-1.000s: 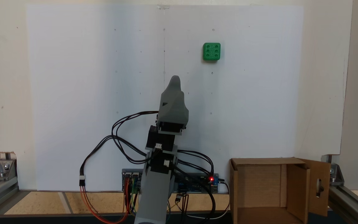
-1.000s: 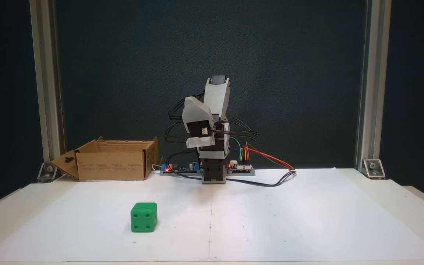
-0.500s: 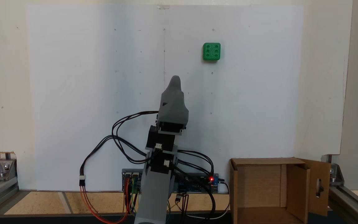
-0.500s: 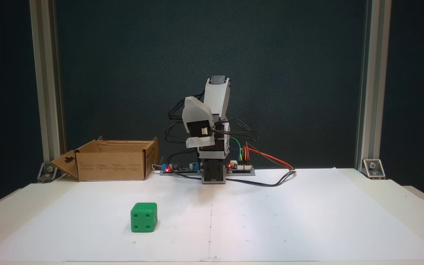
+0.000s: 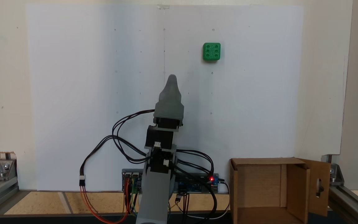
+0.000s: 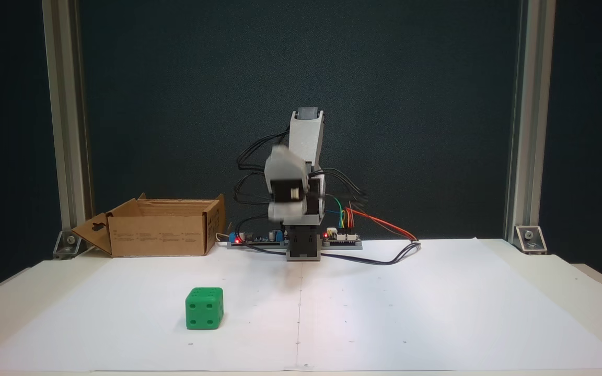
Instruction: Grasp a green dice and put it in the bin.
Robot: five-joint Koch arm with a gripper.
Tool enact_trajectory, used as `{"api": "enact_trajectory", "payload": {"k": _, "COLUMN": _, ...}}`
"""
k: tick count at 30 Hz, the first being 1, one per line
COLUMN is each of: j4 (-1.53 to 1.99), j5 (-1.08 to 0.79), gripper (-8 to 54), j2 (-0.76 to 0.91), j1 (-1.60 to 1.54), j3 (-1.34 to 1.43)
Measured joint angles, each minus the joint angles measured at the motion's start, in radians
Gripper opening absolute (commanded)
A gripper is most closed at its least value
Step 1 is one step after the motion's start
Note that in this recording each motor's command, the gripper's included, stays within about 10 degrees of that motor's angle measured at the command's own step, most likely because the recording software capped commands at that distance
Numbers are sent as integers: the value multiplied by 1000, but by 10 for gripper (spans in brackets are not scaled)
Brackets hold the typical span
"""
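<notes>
Green dice [image 5: 211, 51], rounded plastic cube, lies on paper; grey claw [image 5: 172, 78] state unclear.

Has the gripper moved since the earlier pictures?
Yes. In a fixed view the gripper has swung slightly left, toward the paper's centre line, away from the green dice.

A lab or maker's test bench, not a home. Aluminium extrusion frame [image 6: 66, 130] with bolted corner brackets [image 5: 3, 168] around the table. Large white paper sheet [image 5: 104, 93] laid flat, marked with a grid of small dots and a centre line. Dark fabric backdrop [image 6: 411, 104] behind. Bare circuit boards [image 5: 194, 183] with a lit red LED at the base of a small 3D-printed grey arm [image 5: 157, 193], loose coloured wires [image 6: 379, 224] trailing. Plain cardboard box [image 6: 160, 235] at the table's edge.
</notes>
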Motion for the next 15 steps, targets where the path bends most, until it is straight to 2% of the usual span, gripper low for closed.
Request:
{"api": "enact_trajectory", "payload": {"k": 7, "j4": 485, "j5": 0, "gripper": 433, "j2": 0, "j1": 14, "j3": -187}}
{"api": "enact_trajectory", "payload": {"k": 15, "j4": 1049, "j5": 0, "gripper": 431, "j2": 0, "j1": 60, "j3": -649}}
